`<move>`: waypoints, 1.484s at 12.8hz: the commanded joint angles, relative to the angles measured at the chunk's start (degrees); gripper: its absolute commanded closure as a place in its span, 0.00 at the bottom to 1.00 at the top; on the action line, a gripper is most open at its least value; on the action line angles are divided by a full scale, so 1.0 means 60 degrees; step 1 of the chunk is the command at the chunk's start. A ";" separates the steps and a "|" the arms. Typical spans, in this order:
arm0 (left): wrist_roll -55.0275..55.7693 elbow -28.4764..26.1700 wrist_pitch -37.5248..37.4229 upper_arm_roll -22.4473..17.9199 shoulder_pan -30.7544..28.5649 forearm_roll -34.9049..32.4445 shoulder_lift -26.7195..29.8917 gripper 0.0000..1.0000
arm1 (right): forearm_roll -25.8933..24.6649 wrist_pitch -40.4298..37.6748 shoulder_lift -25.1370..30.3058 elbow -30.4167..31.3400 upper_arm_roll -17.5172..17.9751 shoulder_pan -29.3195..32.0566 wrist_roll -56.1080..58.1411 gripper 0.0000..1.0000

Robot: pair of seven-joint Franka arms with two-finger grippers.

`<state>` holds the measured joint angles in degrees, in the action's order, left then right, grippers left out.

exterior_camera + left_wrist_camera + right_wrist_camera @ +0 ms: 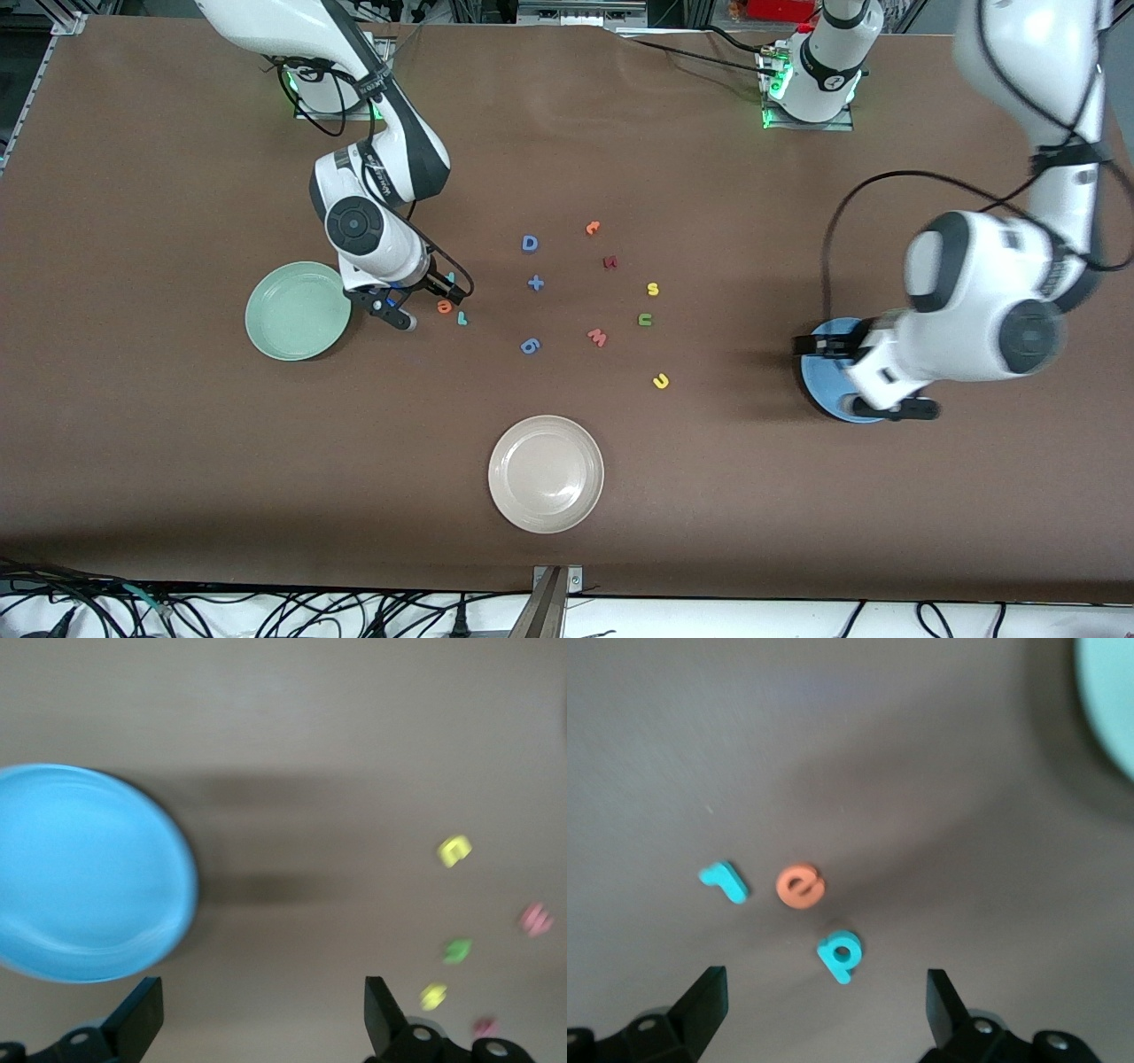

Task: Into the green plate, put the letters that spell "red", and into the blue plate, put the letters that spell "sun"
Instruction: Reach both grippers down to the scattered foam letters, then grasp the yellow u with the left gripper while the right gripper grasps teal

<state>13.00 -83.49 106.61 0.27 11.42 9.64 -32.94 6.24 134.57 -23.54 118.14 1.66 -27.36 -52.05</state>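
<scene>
While the right gripper (423, 303) hangs low over the cluster of "red" letters just beside the green plate (297, 310), the step in hand looks like the first pick from that group. The orange e (800, 886) lies between the teal r (725, 881) and the teal d (839, 954), all three close together on the brown table (177, 177), so a clean pick calls for centring the fingers on one letter only, probably the d, which sits nearest the fingertips in the right wrist view. Coming straight down and closing gently should keep the neighbours from being knocked aside.

Both fingers of the right gripper stand wide apart and hold nothing; they touch no letter yet.

Toward the left arm's end of the table, the left gripper (866, 377) hovers over the blue plate (80, 873), its fingers also spread wide and empty. The yellow s (653, 288), dark green u (645, 320) and yellow n (661, 381) lie well apart from the blue plate, toward the table's middle. Neither plate holds a letter.
</scene>
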 commanded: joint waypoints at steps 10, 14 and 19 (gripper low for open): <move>0.4688 0.1930 0.3179 -0.0178 0.2389 0.0151 -0.3546 0.00 | -0.1012 0.1652 0.0438 0.1610 0.0134 -0.0186 0.3313 0.03; 0.4674 0.2021 0.3179 -0.0192 0.2506 -0.0126 -0.3739 0.00 | -0.1041 0.2137 0.0247 0.1595 0.0149 -0.0230 0.2844 0.24; 0.4921 0.1918 0.3164 -0.0192 0.2697 -0.0157 -0.3695 0.09 | -0.1026 0.2575 -0.0031 0.1580 0.0149 -0.0303 0.2830 0.28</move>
<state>40.63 -73.68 126.46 -0.02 26.89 9.62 -54.38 1.01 147.51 -23.34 126.83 2.80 -28.48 -33.70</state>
